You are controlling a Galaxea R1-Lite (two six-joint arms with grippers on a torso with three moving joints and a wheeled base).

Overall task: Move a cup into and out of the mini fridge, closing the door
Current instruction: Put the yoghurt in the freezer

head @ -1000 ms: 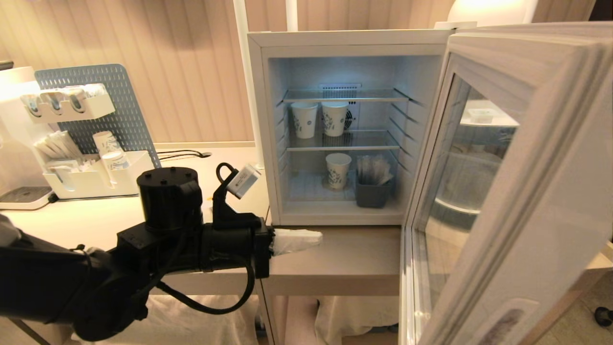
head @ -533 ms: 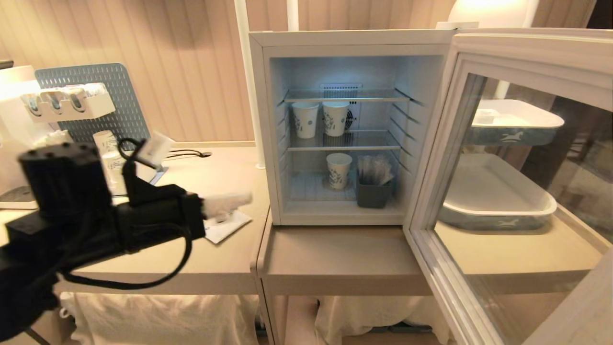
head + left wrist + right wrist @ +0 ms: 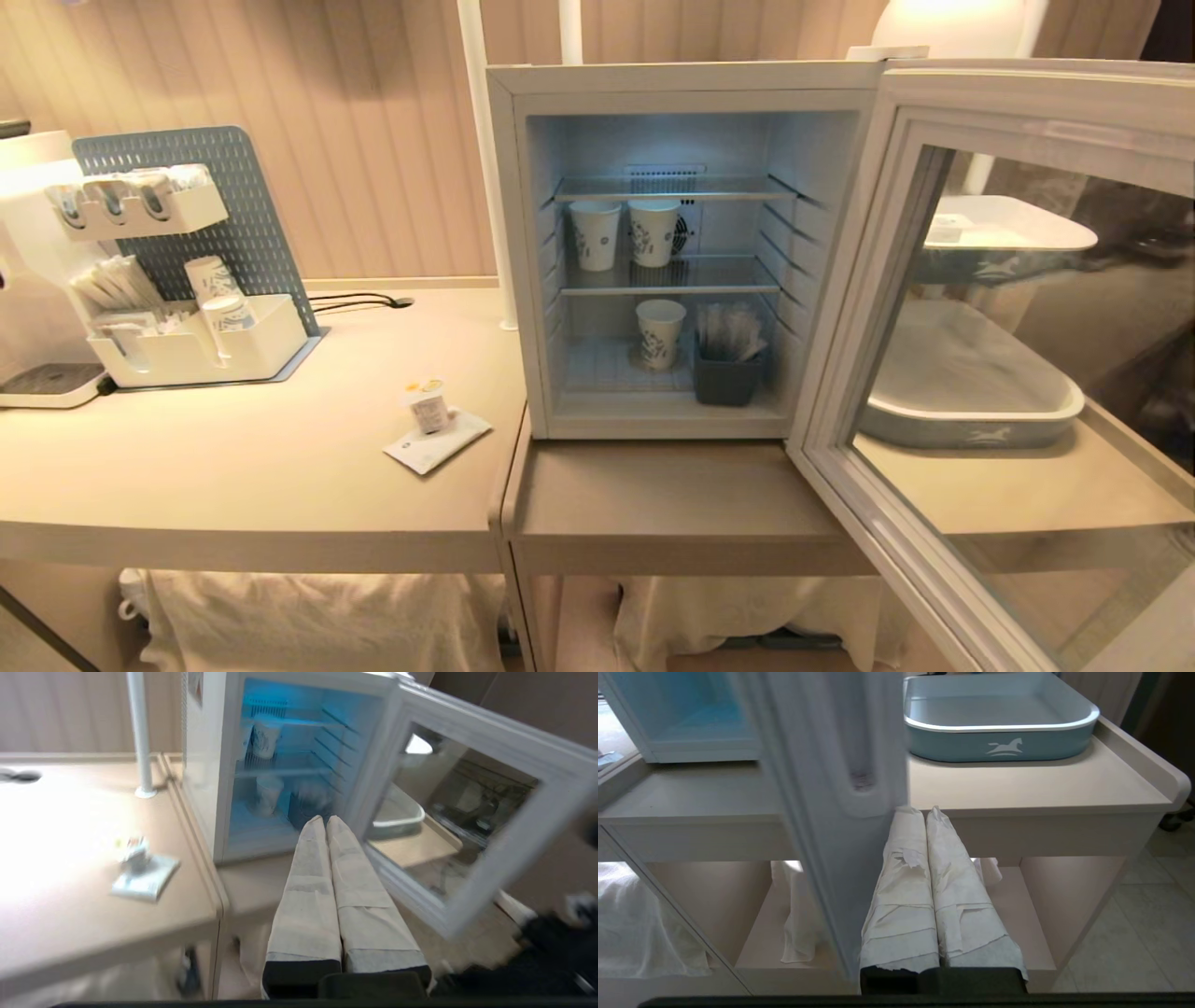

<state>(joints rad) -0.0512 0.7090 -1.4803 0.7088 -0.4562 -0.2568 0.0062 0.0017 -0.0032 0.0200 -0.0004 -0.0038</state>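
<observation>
Item: the cup (image 3: pixel 428 408), a tiny white tub with a foil peel lid, is stood on a flat white sachet (image 3: pixel 437 442) near the right edge of the left worktop (image 3: pixel 233 476), just beside the mini fridge (image 3: pixel 509 233). It is judged very light, thin-walled and easily tipped or crushed; a gentle pinch across the side wall, below the lid rim, is advised, and the sachet may slide beneath it.

Fridge: the door (image 3: pixel 980 112) is swung wide open to the right. Paper cups (image 3: pixel 595 233) are kept on the middle shelf, one more paper cup (image 3: pixel 659 331) and a dark holder (image 3: pixel 726 371) on the floor of the cabinet; free floor space is left at the front.

Surroundings: an organiser rack (image 3: pixel 187 350) at the worktop's back left corner, well apart; a blue tray (image 3: pixel 999 742) behind the door.

Left hand (image 3: pixel 326 826): fingers pressed together, nothing held, raised before the fridge opening.

Right hand (image 3: pixel 924 814): fingers together, empty, low beside the door edge
</observation>
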